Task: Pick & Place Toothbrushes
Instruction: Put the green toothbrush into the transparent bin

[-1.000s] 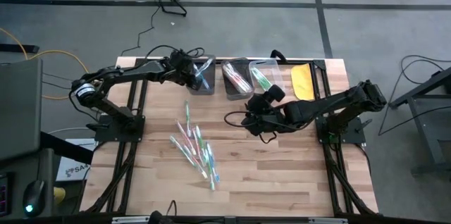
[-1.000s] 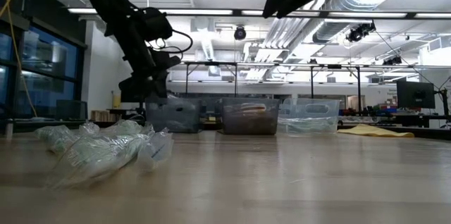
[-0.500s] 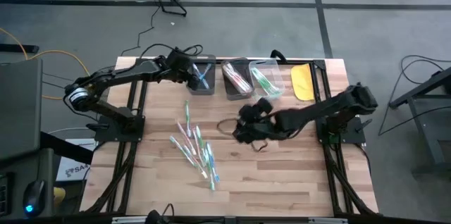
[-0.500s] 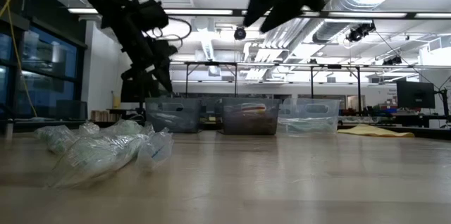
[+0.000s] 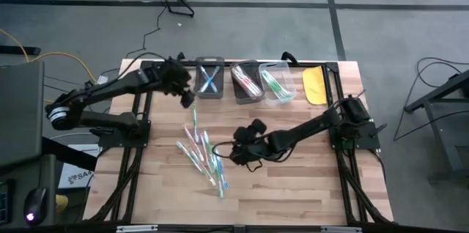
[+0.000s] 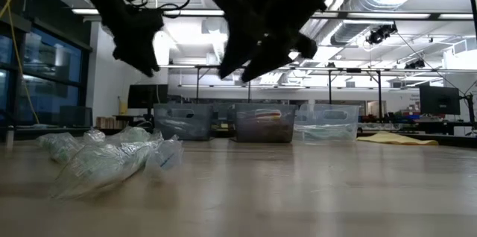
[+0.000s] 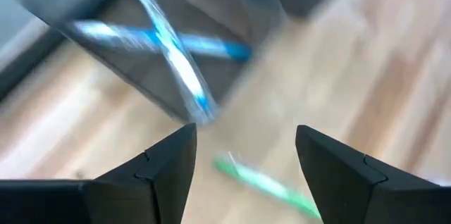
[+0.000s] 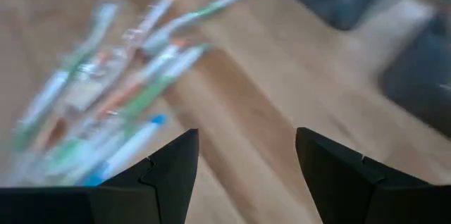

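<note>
Presently, your tally: three bins [image 5: 211, 79] hold a few toothbrushes; pile [image 5: 204, 152] unsorted; left gripper [image 5: 187, 95] and right gripper [image 5: 236, 150] both wide, empty.

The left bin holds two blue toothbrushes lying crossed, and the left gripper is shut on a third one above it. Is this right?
Not quite. The left bin does hold two crossed blue toothbrushes, but the left gripper is open and empty, as the left wrist view shows.

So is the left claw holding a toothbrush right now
No, the left claw is open with nothing between its fingers; two blue toothbrushes lie crossed in the bin ahead.
</note>
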Robot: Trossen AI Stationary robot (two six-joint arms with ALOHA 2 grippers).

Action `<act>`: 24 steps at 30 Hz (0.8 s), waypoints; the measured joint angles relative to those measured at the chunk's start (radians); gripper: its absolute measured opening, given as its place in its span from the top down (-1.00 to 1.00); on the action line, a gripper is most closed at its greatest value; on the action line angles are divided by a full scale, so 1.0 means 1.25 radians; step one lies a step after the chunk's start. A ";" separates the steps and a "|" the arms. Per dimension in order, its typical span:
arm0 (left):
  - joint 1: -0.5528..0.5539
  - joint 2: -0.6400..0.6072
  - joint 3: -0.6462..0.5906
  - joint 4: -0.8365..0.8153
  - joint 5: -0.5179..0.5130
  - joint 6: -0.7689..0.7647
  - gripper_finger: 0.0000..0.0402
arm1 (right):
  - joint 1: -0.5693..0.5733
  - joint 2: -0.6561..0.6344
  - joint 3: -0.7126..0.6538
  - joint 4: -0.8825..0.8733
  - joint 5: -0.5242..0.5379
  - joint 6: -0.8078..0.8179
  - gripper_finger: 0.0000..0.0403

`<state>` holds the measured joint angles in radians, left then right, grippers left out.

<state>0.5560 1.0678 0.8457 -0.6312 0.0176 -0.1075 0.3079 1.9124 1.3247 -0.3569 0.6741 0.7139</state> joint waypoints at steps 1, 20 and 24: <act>-0.018 -0.008 -0.009 -0.019 0.002 0.001 -0.19 | 0.006 -0.015 0.000 -0.041 0.025 0.005 -0.15; -0.266 0.167 -0.070 -0.074 -0.106 0.512 0.16 | 0.131 -0.207 0.000 -0.602 0.201 0.298 -0.15; -0.268 0.226 -0.070 -0.031 -0.169 0.595 0.17 | 0.142 -0.217 -0.001 -0.645 0.188 0.322 -0.15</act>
<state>0.2214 1.3500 0.7588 -0.6702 -0.1935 0.6359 0.4852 1.6413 1.3240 -1.1627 0.9087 1.1163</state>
